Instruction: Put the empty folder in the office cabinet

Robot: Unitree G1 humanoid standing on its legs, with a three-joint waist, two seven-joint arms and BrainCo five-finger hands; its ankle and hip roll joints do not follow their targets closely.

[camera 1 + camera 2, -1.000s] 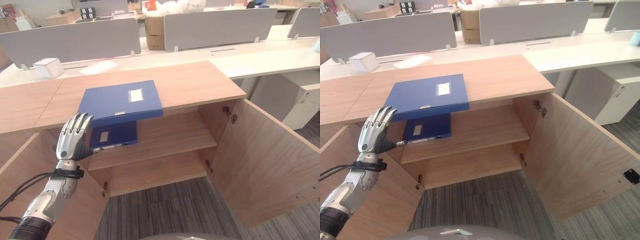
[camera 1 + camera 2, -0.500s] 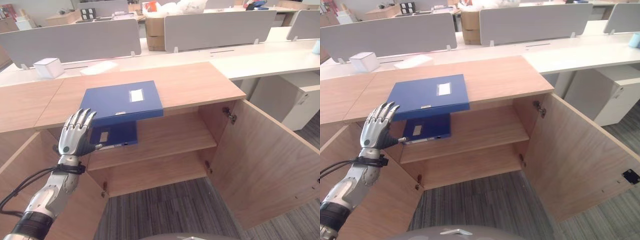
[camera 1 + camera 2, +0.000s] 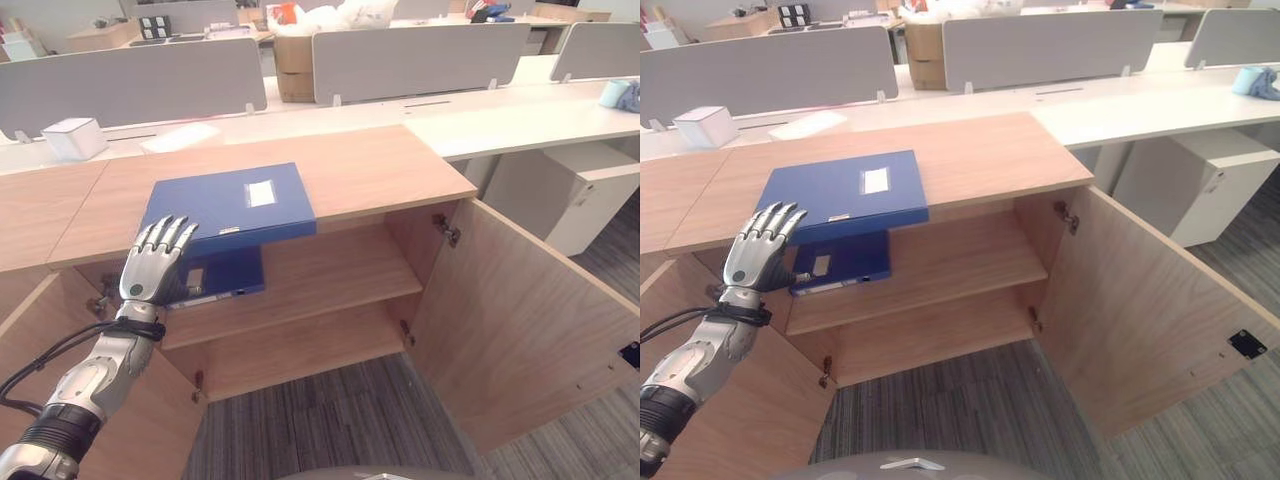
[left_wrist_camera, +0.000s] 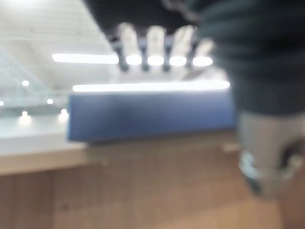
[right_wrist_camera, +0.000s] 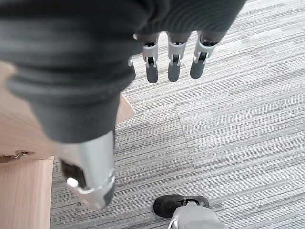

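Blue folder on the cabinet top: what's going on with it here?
The blue folder lies flat on the wooden cabinet top, its front edge overhanging the open cabinet. The robot's left hand is raised at the folder's near left corner with fingers straight, not gripping it. A second blue folder already lies on the upper shelf below. The cabinet door stands open. The right hand hangs over the carpet, fingers relaxed and empty.

Head stereo pair down over the open cabinet (image 3: 300,280); wrist cameras close along each hand
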